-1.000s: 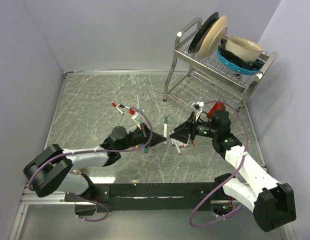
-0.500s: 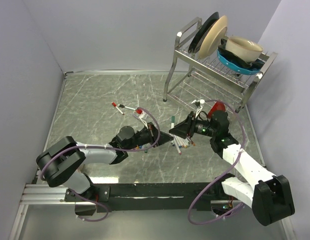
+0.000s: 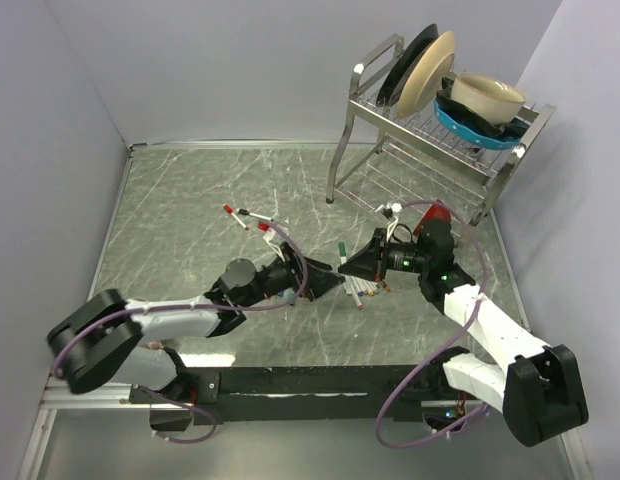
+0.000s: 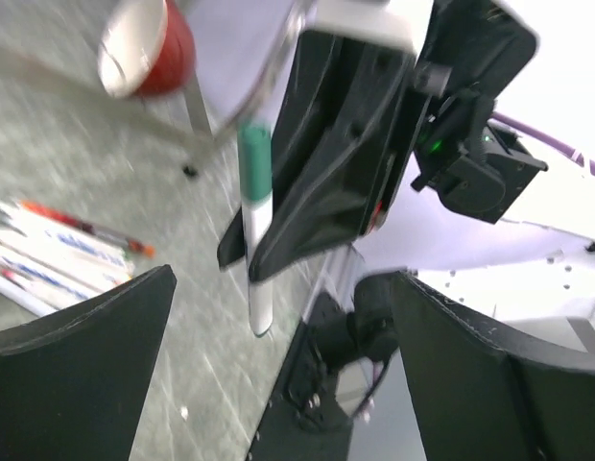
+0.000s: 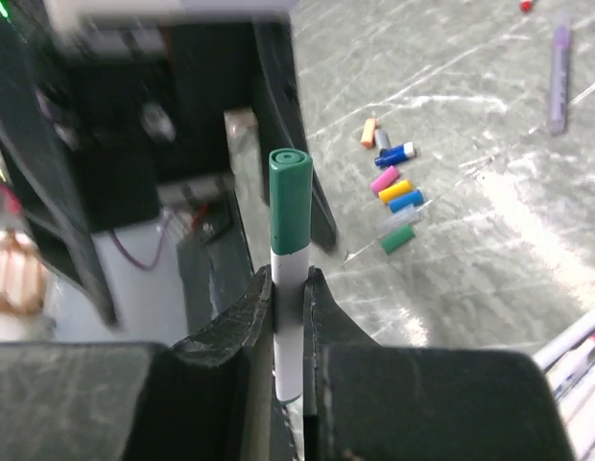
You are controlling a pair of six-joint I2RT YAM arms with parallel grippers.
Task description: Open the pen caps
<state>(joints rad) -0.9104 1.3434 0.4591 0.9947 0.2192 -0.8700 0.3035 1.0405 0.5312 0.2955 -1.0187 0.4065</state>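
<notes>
One green cap (image 5: 290, 202) tops the pen (image 5: 287, 269) pinched in our right gripper (image 5: 288, 280), upright, just ahead of our left gripper (image 4: 283, 279), spread wide.

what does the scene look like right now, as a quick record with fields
right gripper: shut on pen, just below its cap
green cap: on the pen
left gripper: open, pointed at the pen, not gripping it
loose caps: small mixed-colour cluster on table
other pens: several together on the table under the right gripper, a few apart at the back left
dish rack: far right corner, holding dishes
</notes>
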